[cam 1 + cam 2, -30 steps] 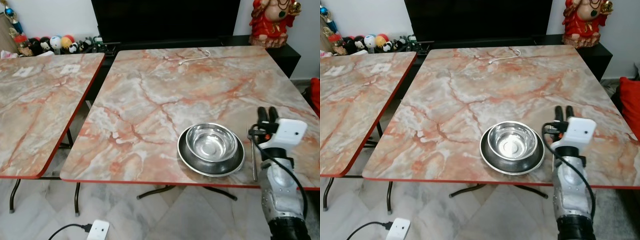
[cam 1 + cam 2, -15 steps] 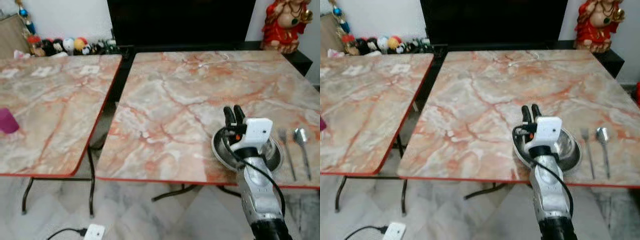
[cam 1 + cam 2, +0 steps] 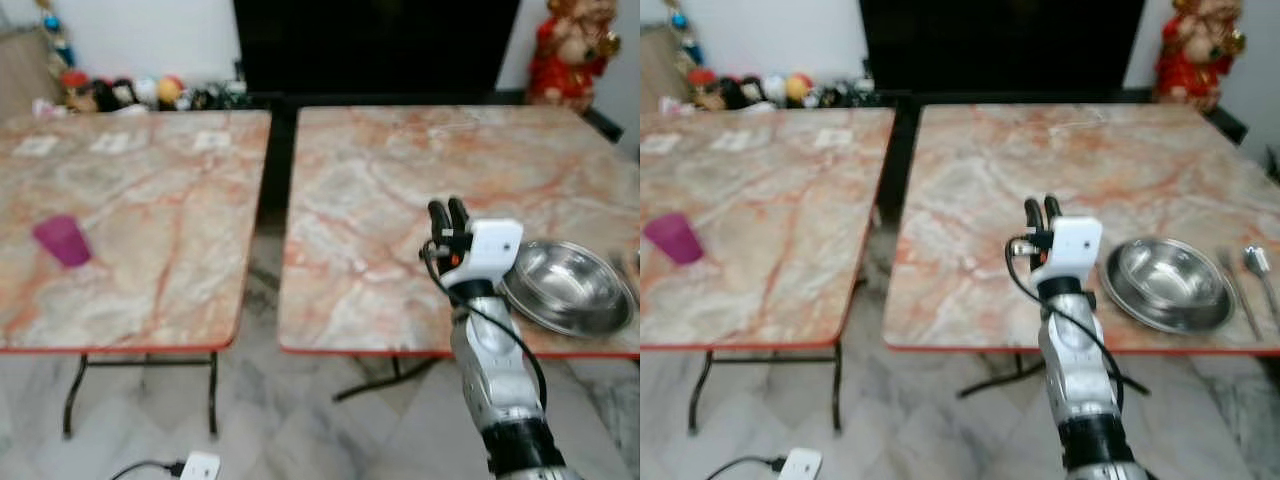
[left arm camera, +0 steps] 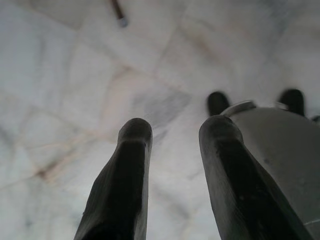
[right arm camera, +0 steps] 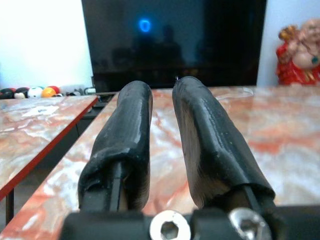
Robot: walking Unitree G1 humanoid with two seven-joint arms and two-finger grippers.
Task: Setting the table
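Steel tableware sits at the right end of the near edge of the right table (image 3: 980,190): one round bowl (image 3: 1168,275) nested in one wider, shallow plate (image 3: 1118,300), both polished and reflective. Just right of the plate lie one fork (image 3: 1234,290) and one spoon (image 3: 1262,275), parallel, handles pointing toward the table edge; both are blurred.

Right gripper (image 3: 1042,211) is raised over the near part of the right table, left of the plate and apart from it. Its two black fingers (image 5: 131,135) stand nearly parallel with only a narrow slit between them, slightly open, holding nothing and touching nothing. In the right wrist view the finger surfaces look glossy and slightly wrinkled, with two bolt heads at their base. A white housing and a black cable sit behind the fingers on the silver arm.

Left gripper (image 4: 172,145) hangs idle above the floor (image 4: 75,75), its two fingers parted by a clear gap and holding nothing.

Two square tables stand side by side with a gap between them, each with a glossy pink-and-orange marble-pattern top, a red rim and dark metal legs. On the left table (image 3: 770,200) stands one magenta plastic cup (image 3: 673,238), upright and tapered.

Pale veined marble tiles cover the floor; one white power adapter (image 3: 798,465) with a black cord lies there. Behind the tables are a black TV screen (image 3: 1000,45), a red figurine (image 3: 1195,45) and a row of small toys (image 3: 760,90).
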